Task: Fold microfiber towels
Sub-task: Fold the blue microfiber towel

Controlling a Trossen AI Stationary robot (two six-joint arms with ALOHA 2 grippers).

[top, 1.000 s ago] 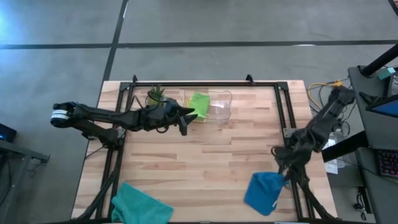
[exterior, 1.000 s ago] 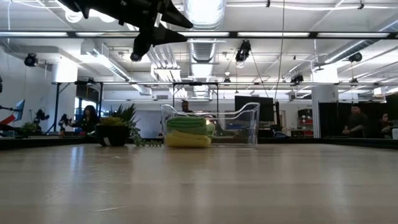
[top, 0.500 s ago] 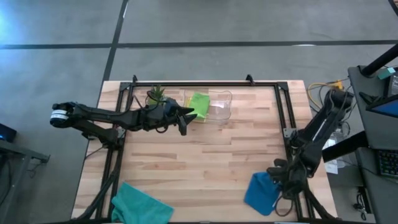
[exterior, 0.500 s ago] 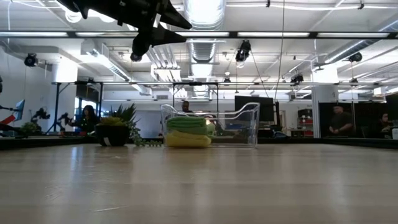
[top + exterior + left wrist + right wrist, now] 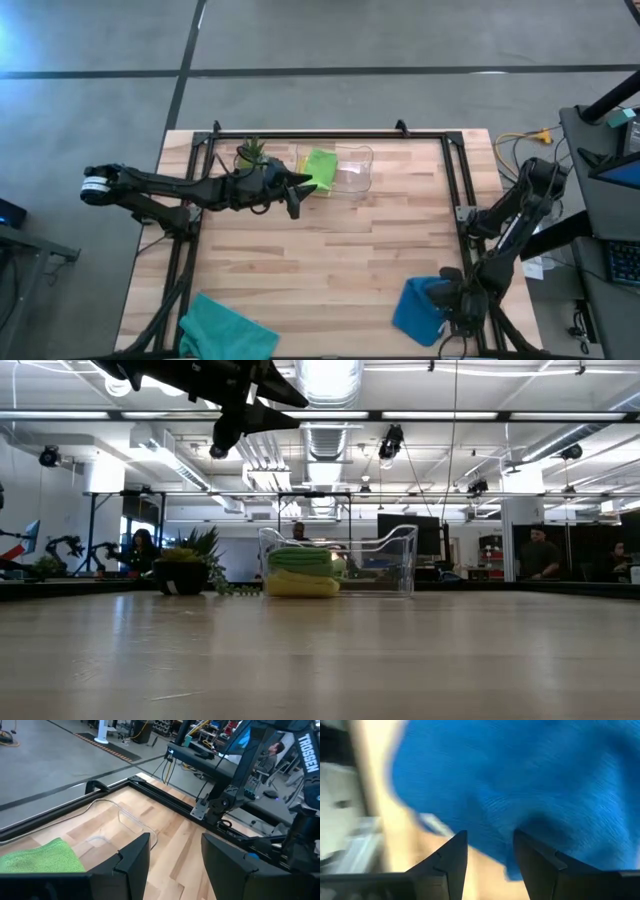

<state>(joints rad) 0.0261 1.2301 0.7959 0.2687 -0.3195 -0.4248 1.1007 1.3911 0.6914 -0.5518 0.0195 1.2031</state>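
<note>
the right gripper [image 5: 452, 303] is low at the near right corner of the table [image 5: 330, 250], right at the blue towel [image 5: 420, 308]. in its wrist view the two fingers [image 5: 447, 857] stand spread with a gap between them, the blue cloth just ahead and nothing pinched. the left gripper [image 5: 297, 192] hangs above the far side, beside the clear bin [image 5: 355, 170], its fingers [image 5: 135, 857] apart and empty. the green towel [image 5: 319, 166] lies in the bin on top of the yellow towel [image 5: 300, 586]. the teal towel [image 5: 225, 328] lies crumpled at the near left edge. a plant [image 5: 250, 152] stands left of the bin.
</note>
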